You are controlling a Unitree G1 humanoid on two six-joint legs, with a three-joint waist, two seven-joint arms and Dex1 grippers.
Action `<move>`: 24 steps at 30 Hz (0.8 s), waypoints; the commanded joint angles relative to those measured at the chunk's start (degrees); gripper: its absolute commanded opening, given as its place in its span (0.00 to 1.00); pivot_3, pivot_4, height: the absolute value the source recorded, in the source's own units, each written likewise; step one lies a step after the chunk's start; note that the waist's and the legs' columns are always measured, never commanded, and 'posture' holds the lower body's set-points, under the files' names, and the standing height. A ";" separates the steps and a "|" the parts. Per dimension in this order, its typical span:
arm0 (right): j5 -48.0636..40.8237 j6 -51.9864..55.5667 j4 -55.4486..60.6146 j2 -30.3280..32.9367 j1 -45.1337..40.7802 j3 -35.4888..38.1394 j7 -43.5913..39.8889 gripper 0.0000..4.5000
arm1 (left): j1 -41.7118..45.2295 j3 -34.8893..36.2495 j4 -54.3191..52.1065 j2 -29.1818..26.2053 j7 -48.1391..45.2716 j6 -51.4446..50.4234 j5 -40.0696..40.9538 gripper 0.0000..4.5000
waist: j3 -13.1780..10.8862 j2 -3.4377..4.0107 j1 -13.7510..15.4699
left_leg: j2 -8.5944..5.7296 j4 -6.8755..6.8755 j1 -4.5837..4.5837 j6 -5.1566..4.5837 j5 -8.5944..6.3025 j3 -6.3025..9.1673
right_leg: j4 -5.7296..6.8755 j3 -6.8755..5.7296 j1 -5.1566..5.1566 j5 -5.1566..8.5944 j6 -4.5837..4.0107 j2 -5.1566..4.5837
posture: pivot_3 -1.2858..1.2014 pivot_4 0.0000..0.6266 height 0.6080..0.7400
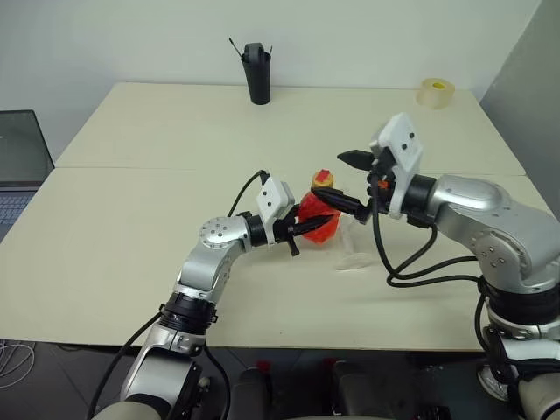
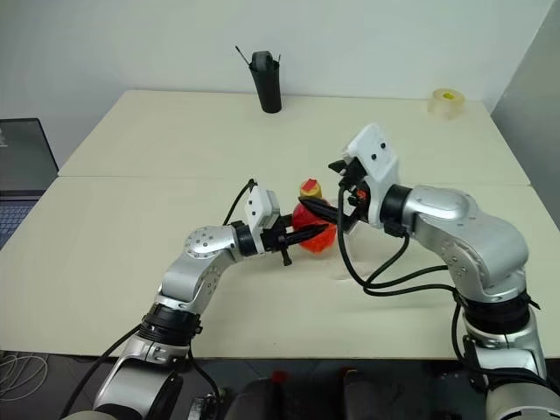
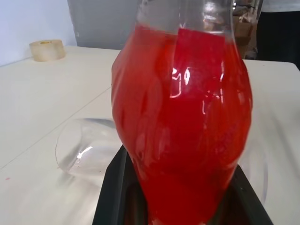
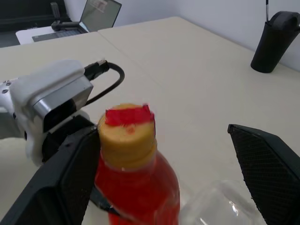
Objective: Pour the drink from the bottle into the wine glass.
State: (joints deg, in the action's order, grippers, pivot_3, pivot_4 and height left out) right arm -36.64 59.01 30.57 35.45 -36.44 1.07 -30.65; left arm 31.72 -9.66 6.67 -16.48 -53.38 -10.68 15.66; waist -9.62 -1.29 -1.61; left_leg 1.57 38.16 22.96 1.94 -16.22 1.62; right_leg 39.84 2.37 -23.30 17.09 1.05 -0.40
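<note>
bottle [image 1: 320, 218] clamped in left hand [image 1: 308, 226] (cap on); right hand [image 1: 351, 182] spread wide, holding nothing.

Even, bright indoor light falls from above; the pale bench [image 1: 131, 227] carries only soft, faint shadows under the arms. Small white glints sit on the bottle [image 3: 183, 136], whose red drink [image 3: 154, 154] glows translucent and looms large in the left wrist view. In the right wrist view the near fingers [image 4: 262, 164] look soft and the cap [image 4: 127, 133] slightly blurred.
</note>
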 commanded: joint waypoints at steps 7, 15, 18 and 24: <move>-11.74 2.56 7.99 9.31 9.80 10.68 -7.79 1.00 | 1.34 1.02 -1.86 0.04 -0.41 2.11 0.70 0.18 | 0.00 0.00 -0.30 | -0.01 -0.02 -0.06 -0.01 0.00 -0.08 | -0.01 0.06 0.03 0.00 0.01 0.07 | 0.52 0.24 1.00; -8.47 1.28 3.24 -1.19 -3.31 2.17 1.59 1.00 | 1.86 1.08 -1.27 0.10 -0.76 2.44 0.54 0.18 | 0.00 0.00 -0.20 | 0.02 -0.03 -0.08 0.00 0.00 0.00 | 0.02 0.06 0.03 0.00 -0.02 0.31 | 0.52 0.24 1.00; -6.80 0.47 1.40 -3.18 -4.93 0.00 2.81 1.00 | 1.58 1.04 -1.63 0.12 -0.63 2.42 0.48 0.18 | 0.00 0.00 0.00 | 0.06 -0.02 -0.02 0.01 0.00 -0.02 | -0.01 0.06 0.01 0.00 -0.01 0.12 | 0.52 0.24 1.00; -3.00 -2.36 -2.57 -5.63 -6.67 -3.96 2.55 1.00 | 0.57 0.81 -3.28 0.26 0.17 1.87 0.58 0.18 | 0.00 0.00 0.03 | 0.01 0.01 -0.01 0.00 0.00 -0.02 | -0.01 0.03 0.01 0.00 0.01 0.01 | 0.52 0.24 1.00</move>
State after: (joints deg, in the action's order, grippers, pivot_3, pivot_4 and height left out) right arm -41.11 58.82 28.21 30.09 -41.86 -2.81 -28.27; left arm 31.75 -9.31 6.95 -16.52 -53.29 -9.68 15.51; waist -9.61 -1.28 -1.59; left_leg 1.59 38.17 22.94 1.94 -16.22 1.60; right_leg 39.85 2.40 -23.29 17.09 1.07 -0.37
